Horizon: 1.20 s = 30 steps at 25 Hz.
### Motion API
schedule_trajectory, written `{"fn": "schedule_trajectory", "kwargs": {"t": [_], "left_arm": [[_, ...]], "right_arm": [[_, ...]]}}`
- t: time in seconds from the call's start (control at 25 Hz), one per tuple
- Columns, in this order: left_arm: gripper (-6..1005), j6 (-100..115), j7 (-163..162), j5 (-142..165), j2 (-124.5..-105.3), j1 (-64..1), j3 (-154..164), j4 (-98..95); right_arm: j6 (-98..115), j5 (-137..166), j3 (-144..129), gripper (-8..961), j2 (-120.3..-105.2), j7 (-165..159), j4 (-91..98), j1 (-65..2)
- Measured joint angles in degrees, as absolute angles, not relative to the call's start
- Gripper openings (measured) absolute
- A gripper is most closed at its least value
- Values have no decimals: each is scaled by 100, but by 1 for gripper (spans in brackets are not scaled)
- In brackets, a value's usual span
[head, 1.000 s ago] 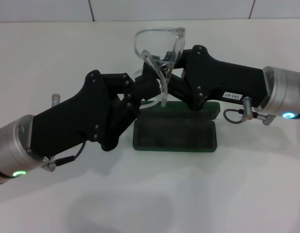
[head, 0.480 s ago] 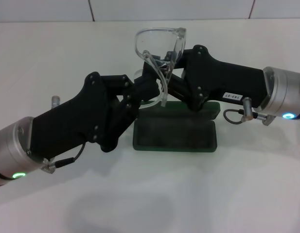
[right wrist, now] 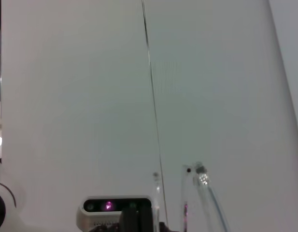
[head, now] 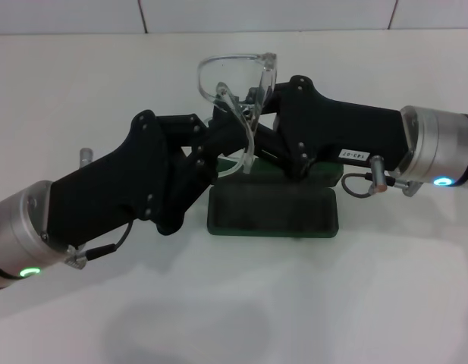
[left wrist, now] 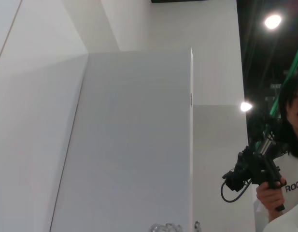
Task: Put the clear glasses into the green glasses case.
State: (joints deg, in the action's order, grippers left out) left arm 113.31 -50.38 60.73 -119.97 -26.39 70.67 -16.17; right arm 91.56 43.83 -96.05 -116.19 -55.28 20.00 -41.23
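The clear glasses (head: 232, 76) hang in the air above the table, lens upright, one thin arm slanting down toward the case. My right gripper (head: 256, 112) reaches in from the right and is shut on them near the lens hinge. From the left, my left gripper (head: 223, 133) comes right up against the glasses' lower arm; its hold is hidden. The green glasses case (head: 271, 209) lies open on the white table just below both grippers, its lid (head: 331, 170) mostly hidden behind the right arm. In the right wrist view the glasses' clear arms (right wrist: 203, 180) show against a white wall.
White table (head: 294, 303) all around the case, with a tiled wall edge at the back. The two black forearms cross over the case's back half. In the left wrist view a person (left wrist: 289, 159) holds a black device beside white partitions.
The right arm has shifted left, carrying the glasses with it. The left arm has barely moved. The case has stayed in place.
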Motion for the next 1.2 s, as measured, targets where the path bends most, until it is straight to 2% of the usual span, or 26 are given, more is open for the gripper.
{"fn": "schedule_trajectory", "kwargs": {"t": [0.88, 1.04, 1.2], "left_arm": [[50, 11132, -5038, 6074, -11976, -2656, 7057, -1624], [50, 11243, -5067, 6083, -11899, -2629, 7057, -1664], [50, 11369, -5083, 6219, -11648, -2626, 7094, -1669]], "right_arm": [[9108, 4363, -9453, 118, -11599, -5483, 2013, -4124], [9157, 4392, -9130, 118, -11530, -5508, 2013, -4035], [9253, 4434, -8903, 118, -11375, -5712, 2268, -3868]]}}
